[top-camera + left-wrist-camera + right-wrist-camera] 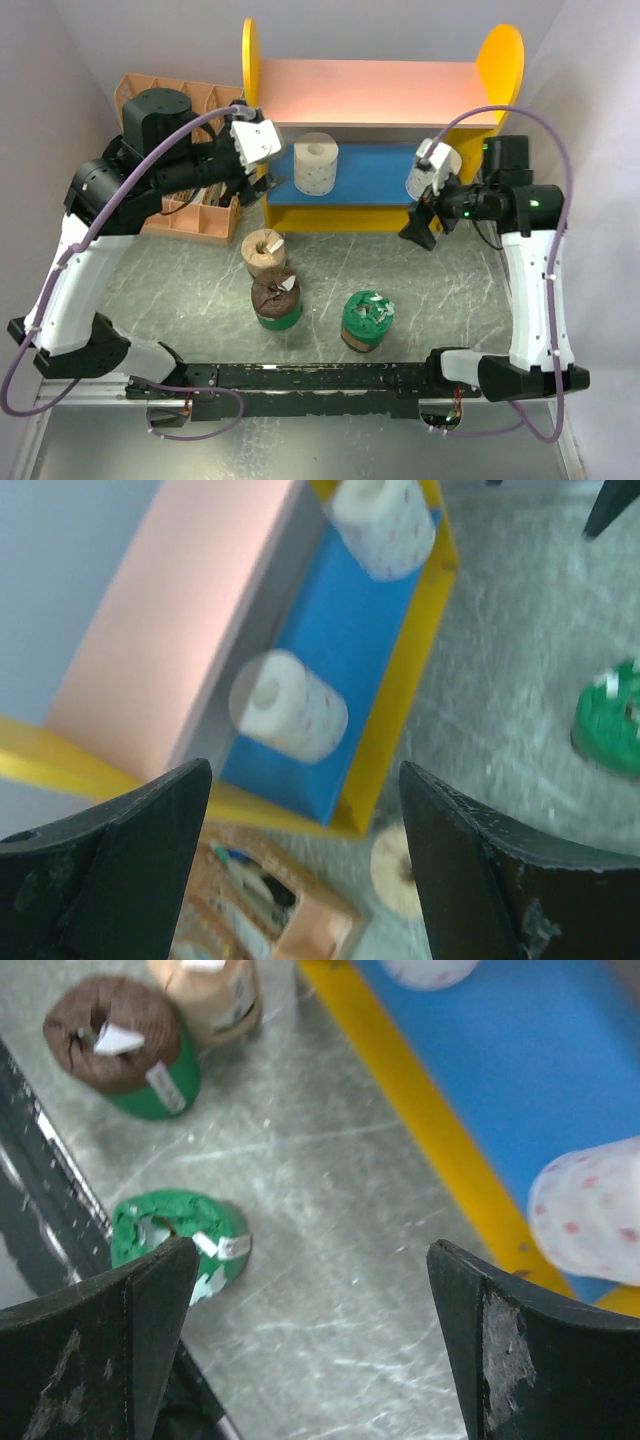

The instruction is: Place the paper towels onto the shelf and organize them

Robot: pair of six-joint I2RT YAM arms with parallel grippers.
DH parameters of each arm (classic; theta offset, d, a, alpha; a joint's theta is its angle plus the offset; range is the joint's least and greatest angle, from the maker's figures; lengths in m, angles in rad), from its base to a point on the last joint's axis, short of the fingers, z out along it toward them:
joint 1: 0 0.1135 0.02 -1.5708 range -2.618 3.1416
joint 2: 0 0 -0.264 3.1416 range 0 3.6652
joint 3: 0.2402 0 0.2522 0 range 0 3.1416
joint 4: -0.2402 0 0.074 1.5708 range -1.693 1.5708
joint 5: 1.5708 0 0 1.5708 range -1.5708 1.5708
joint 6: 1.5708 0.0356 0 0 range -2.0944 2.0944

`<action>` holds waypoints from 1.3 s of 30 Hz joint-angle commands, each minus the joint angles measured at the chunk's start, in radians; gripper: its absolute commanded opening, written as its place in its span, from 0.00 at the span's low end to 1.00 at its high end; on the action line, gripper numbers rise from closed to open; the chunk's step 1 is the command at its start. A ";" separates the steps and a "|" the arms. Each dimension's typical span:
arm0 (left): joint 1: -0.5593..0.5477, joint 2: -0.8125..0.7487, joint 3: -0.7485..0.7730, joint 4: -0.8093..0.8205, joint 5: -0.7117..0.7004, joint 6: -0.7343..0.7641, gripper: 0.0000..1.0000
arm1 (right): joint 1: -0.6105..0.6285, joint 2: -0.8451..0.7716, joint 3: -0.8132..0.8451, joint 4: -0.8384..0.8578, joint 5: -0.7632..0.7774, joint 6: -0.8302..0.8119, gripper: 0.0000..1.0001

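Left pincer (pixel 305 780): jaws apart, nothing in them, hanging off the front left corner of the shelf (pixel 250 60). Right pincer (pixel 310 1250): jaws wide apart, also empty, off the front right corner.

Just ahead of left pincer, a white roll (pixel 288 705) stands on the blue board (pixel 350 630). A second white roll (pixel 385 520) sits further along the same board, just beside the right pincer.

Progress looks like two of five shelved. Left on the counter (pixel 200 290), between and behind both pincers: tan roll (pixel 264 250) and two green-wrapped rolls (pixel 276 298) (pixel 367 320).

Room: there is a gap on the blue board between the white rolls, and the pink board (pixel 370 90) holds none. Rolls must clear the yellow front lip (pixel 430 1130). The peach organizer (pixel 185 215) crowds the left arm.
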 commanded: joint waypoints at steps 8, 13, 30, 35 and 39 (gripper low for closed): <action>0.314 -0.141 -0.371 -0.245 0.219 0.164 0.70 | 0.264 0.045 -0.176 -0.041 0.225 -0.009 0.99; 0.476 -0.244 -0.636 -0.216 0.258 0.171 0.62 | 0.361 0.049 -0.273 -0.042 0.245 -0.006 0.98; 0.571 -0.073 -0.546 -0.429 0.474 0.151 0.62 | 0.635 0.063 -0.515 0.088 0.327 0.027 0.93; 0.538 -0.066 -0.581 -0.423 0.431 0.170 0.63 | 0.662 0.049 -0.554 0.181 0.394 0.070 0.92; 0.533 -0.067 -0.586 -0.420 0.437 0.174 0.63 | 0.662 0.050 -0.564 0.213 0.421 0.071 0.90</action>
